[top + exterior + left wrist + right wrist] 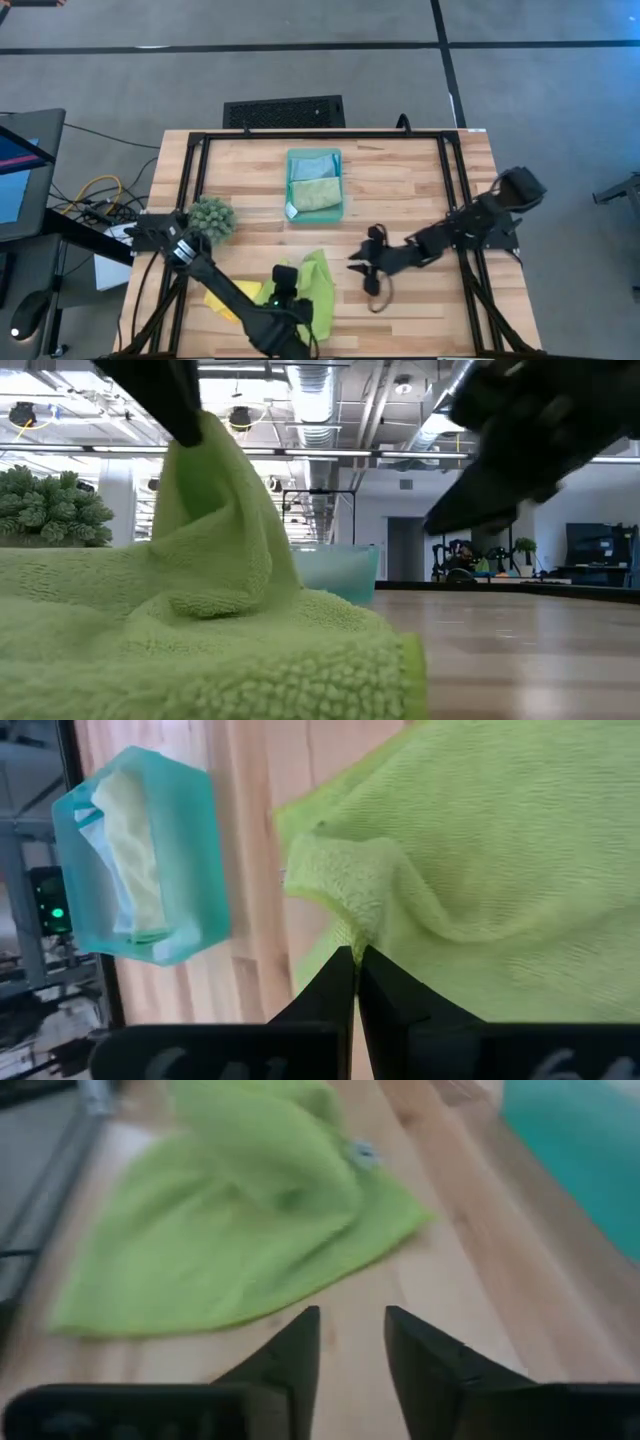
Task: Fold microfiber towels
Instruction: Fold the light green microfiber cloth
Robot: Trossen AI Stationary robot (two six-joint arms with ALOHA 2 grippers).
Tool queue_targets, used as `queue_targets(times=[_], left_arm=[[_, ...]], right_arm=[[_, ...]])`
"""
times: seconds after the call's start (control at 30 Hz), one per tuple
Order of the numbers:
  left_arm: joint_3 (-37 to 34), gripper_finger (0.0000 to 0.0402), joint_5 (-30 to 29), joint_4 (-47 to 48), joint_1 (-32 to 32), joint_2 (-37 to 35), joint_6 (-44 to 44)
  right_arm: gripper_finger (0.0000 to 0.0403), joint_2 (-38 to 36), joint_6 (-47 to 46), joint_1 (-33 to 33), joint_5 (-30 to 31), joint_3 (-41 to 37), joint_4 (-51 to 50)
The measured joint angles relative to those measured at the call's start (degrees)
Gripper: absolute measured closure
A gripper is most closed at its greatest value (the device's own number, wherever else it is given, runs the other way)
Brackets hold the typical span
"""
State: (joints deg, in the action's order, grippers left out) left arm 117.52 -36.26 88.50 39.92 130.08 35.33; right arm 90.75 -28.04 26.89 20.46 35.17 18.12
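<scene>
With the left gripper (355,960) pinching a fold of the lime green microfiber towel (316,283) at lower centre and the right gripper (352,1342) parted, empty, clear of it, the cloth risks bunching unevenly.

Bright, even light falls from the ceiling strips (300,452) above me. Shadows on the table (400,190) stay soft. My right wrist view smears with motion blur; the lime green towel (230,1230) there looks fuzzy.
</scene>
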Motion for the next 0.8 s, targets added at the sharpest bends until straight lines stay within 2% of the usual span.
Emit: queue_targets(times=[0.2,0.4,0.63,0.8], left_arm=[[-4.3,0.0401,0.0,-5.1,1.3,0.4,2.2],[-8.5,0.0401,0.9,-6.6,1.5,0.4,4.5],[-11.0,0.0401,1.6,-8.5,1.5,0.4,4.9],[-10.9,0.0401,1.6,-9.6,1.5,0.4,4.9]], right_arm=[[0.0203,11.1,3.9,-6.9,-2.6,8.5,-0.9],[0.0183,18.0,9.1,-10.7,-6.7,16.1,-2.0],[0.0204,23.6,9.1,-14.3,-12.1,21.9,-5.5],[0.0260,25.1,10.3,-14.2,-12.1,23.6,-9.4]])
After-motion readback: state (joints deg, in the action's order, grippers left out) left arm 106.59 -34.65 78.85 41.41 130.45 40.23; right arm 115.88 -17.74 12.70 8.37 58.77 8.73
